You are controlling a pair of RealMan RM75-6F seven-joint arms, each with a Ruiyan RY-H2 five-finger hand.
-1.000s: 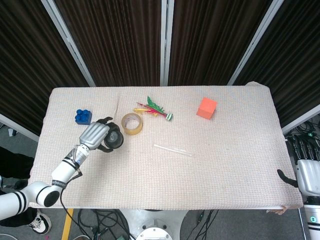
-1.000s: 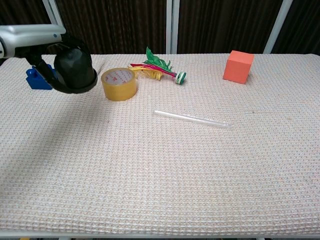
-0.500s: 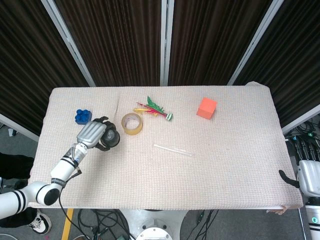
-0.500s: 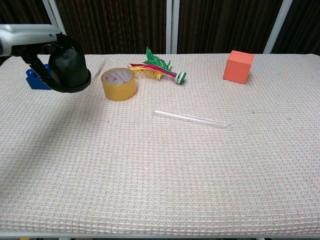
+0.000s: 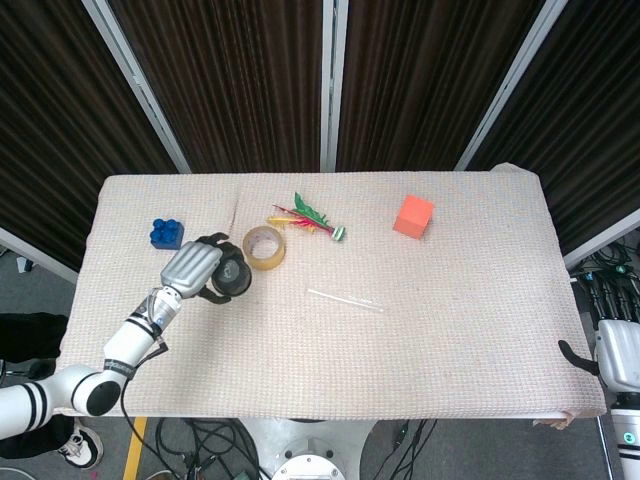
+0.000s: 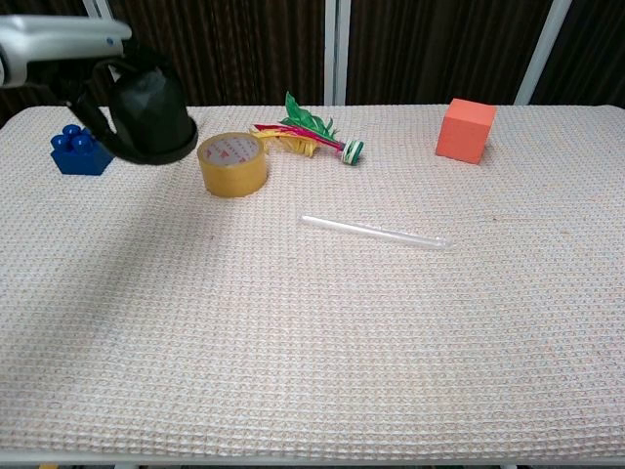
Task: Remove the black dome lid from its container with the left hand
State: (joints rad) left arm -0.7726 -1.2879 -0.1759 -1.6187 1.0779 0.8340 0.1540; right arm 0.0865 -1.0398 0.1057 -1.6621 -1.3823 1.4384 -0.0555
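Head view: my left hand (image 5: 192, 270) wraps fingers around black dome lid (image 5: 231, 277), just left of tape roll (image 5: 264, 247). No container visible; I'd hold lid level, avoid roll.

Chest view: lid airborne above woven table cover (image 6: 322, 332); dark curtains (image 6: 420, 49) behind. Right hand (image 5: 612, 352) beyond table edge, fingers unclear.

Tape roll (image 6: 233, 164), orange cube (image 6: 465, 129), blue brick (image 6: 81, 150)

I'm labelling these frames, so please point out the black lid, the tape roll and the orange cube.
black lid (image 6: 148, 122), chest view, on its dark side wall
tape roll (image 6: 233, 164), chest view, on its outer band
orange cube (image 5: 413, 215), head view, on its top face
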